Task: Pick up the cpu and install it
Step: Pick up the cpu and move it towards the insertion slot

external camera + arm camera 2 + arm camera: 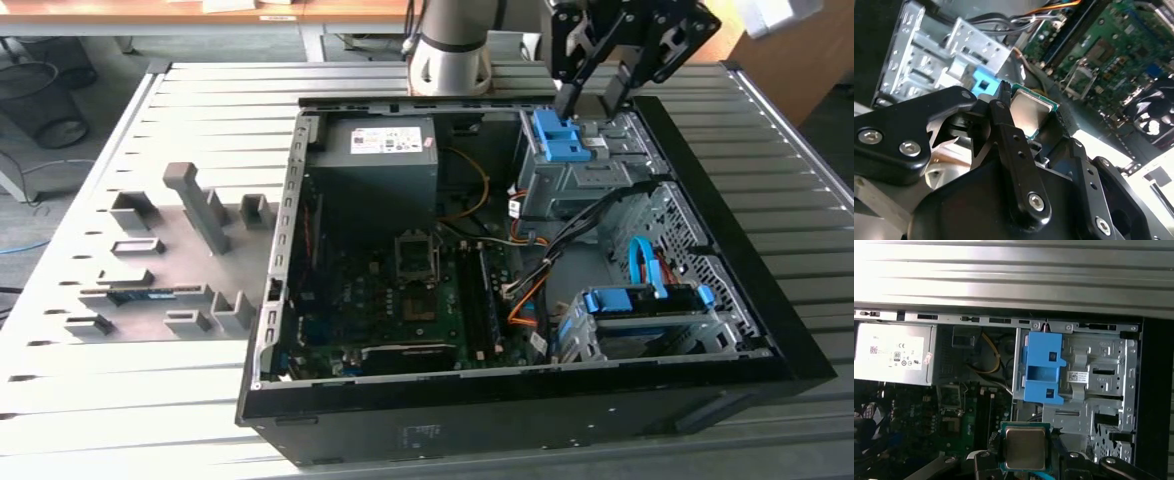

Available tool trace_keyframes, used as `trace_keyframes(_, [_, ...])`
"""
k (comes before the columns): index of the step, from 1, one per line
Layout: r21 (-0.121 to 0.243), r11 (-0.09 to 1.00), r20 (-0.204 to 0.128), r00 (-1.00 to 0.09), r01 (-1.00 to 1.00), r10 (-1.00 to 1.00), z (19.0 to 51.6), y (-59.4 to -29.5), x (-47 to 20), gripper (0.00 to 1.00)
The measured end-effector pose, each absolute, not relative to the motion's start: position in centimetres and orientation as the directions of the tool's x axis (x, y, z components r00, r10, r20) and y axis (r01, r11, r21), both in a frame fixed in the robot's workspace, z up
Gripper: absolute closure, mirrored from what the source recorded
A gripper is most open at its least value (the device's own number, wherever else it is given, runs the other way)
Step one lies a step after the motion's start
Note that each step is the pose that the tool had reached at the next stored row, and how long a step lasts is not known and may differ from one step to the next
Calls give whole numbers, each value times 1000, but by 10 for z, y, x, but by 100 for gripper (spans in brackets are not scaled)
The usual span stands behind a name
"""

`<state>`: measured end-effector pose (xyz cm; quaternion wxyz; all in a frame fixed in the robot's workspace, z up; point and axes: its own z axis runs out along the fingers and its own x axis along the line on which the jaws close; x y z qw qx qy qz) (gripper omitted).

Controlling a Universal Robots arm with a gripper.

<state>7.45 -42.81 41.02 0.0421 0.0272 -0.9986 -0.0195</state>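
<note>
The cpu, a small square chip with a silver-grey top and green edge, sits between my gripper's black fingers, which are shut on its sides. The second wrist view shows the cpu tilted in the gripper. In the exterior view the gripper hangs over the far rim of the open computer case, above the blue-latched drive cage. The dark socket frame lies on the motherboard, well toward the exterior view's left and nearer than the gripper. Both wrist views show the socket with its frame open.
A grey power-supply box fills the case's far corner. Cables run across the middle, and a second blue drive bay sits near the front right. A grey fixture plate with upright blocks lies on the slatted table to the exterior view's left.
</note>
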Motion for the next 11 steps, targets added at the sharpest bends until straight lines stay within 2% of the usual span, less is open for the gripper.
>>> trace_keyframes(2, [33, 998, 81, -996, -46, -49, 408, -428, 71, 53])
trace_keyframes(11, [34, 999, 81, -996, -41, -43, 407, -428, 70, 53])
